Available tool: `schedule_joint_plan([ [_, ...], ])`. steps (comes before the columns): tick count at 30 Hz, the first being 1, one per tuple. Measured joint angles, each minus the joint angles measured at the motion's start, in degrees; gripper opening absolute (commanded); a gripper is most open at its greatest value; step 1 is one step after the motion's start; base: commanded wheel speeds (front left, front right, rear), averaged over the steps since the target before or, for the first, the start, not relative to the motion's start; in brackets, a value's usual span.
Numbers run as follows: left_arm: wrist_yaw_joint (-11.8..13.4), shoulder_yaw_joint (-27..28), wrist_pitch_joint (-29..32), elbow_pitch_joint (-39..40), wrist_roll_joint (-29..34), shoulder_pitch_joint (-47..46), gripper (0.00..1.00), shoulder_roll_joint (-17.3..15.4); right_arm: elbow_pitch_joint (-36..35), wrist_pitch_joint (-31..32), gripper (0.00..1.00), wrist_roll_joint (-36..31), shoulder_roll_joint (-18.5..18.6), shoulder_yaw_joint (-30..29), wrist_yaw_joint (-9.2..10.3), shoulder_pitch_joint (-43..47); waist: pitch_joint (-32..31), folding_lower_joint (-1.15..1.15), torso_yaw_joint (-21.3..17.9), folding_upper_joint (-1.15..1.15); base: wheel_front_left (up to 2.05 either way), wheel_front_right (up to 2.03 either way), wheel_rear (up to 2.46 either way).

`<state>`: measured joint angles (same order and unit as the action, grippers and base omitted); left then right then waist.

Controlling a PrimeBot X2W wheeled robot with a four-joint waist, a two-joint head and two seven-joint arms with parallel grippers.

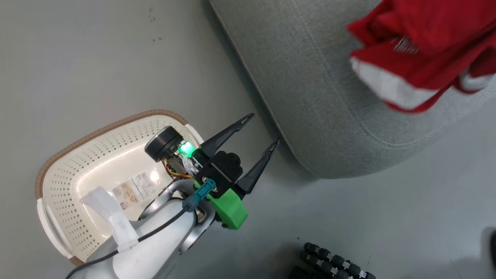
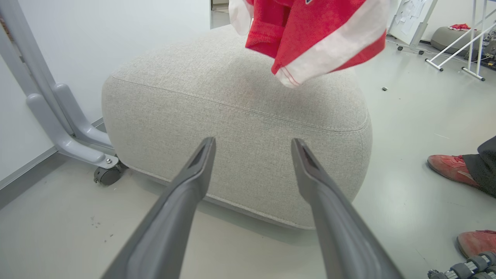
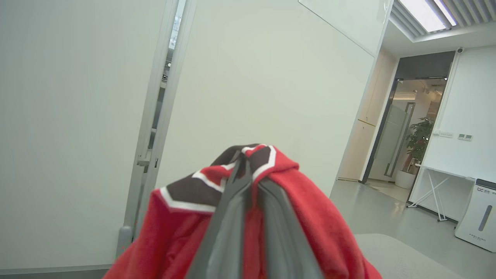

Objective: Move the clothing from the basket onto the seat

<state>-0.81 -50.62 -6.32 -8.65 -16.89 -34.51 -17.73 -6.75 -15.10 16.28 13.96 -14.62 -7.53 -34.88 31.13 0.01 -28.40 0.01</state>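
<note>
The red clothing [image 1: 422,46] with white panels hangs above the grey seat [image 1: 310,77] at the upper right of the head view, and its hem dangles over the seat [image 2: 240,116] in the left wrist view. In the right wrist view my right gripper [image 3: 248,170] is shut on the clothing [image 3: 310,217], a bunch of red, dark and white-striped fabric pinched between its fingers. My left gripper [image 1: 262,129] is open with nothing in it, between the basket [image 1: 97,155] and the seat, its fingers pointing at the seat's side. The basket holds only its paper label [image 1: 133,190].
A person's red shoes [image 2: 451,168] stand on the floor to the right of the seat. A grey wheeled frame leg [image 2: 69,135] sits at the seat's left by the wall. Black ridged rollers [image 1: 333,263] lie on the floor near the bottom edge.
</note>
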Motion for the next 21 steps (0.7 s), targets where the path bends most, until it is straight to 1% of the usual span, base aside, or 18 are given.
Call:
schedule_joint_plan([
  [2, -0.1, -0.1, 0.8, 1.0, 0.4, -0.8, 1.00, -0.5, 3.1, 0.0, 0.00, 1.3, 3.8, -1.8, 0.00, -4.4, 1.9, 0.00, 0.8, 0.00, 0.00, 0.00, 0.00],
  [5, -0.1, -0.1, 1.8, 2.1, 0.8, -1.9, 1.00, -1.3, 8.1, 0.0, 0.00, 2.1, 8.6, -3.2, 0.00, -9.5, 4.5, 0.00, 2.1, 0.00, 0.00, 0.00, 0.00],
  [7, -0.2, -0.1, 2.2, 2.8, 1.1, -2.6, 1.00, -1.5, 11.0, 0.0, 0.00, 1.8, 11.0, -3.5, -0.01, -11.6, 6.1, 0.00, 3.0, 0.00, 0.00, 0.00, 0.00],
  [10, -0.1, -0.1, 2.2, 3.4, 1.8, -3.5, 1.00, -1.6, 15.2, 0.0, 0.00, 1.3, 12.7, -4.2, -0.01, -13.1, 8.4, 0.00, 4.5, 0.00, 0.00, 0.00, 0.00],
  [13, 0.1, -0.1, 2.3, 3.9, 2.0, -4.2, 1.00, -1.5, 20.2, 0.0, 0.00, 0.0, 13.1, -4.7, -0.01, -13.2, 10.6, 0.00, 5.9, 0.00, 0.00, 0.00, 0.00],
  [15, 0.3, -0.2, 2.3, 3.9, 2.1, -4.4, 1.00, -1.5, 24.1, 0.0, 0.00, -2.0, 12.9, -5.1, -0.01, -12.4, 11.9, 0.00, 7.0, 0.00, 0.00, 0.00, 0.00],
  [18, 0.7, 0.0, 2.1, 3.5, 2.1, -4.6, 1.00, -1.3, 28.8, 0.0, 0.00, -2.5, 10.6, -6.9, 0.00, -11.3, 13.3, 0.00, 8.6, 0.00, 0.00, 0.00, 0.00],
  [21, 1.1, 0.3, 1.6, 3.3, 1.6, -4.6, 1.00, -1.0, 31.4, 0.0, 0.00, -2.7, 8.8, -8.3, 0.00, -10.5, 14.3, -0.01, 9.9, 0.00, 0.00, 0.00, 0.00],
])
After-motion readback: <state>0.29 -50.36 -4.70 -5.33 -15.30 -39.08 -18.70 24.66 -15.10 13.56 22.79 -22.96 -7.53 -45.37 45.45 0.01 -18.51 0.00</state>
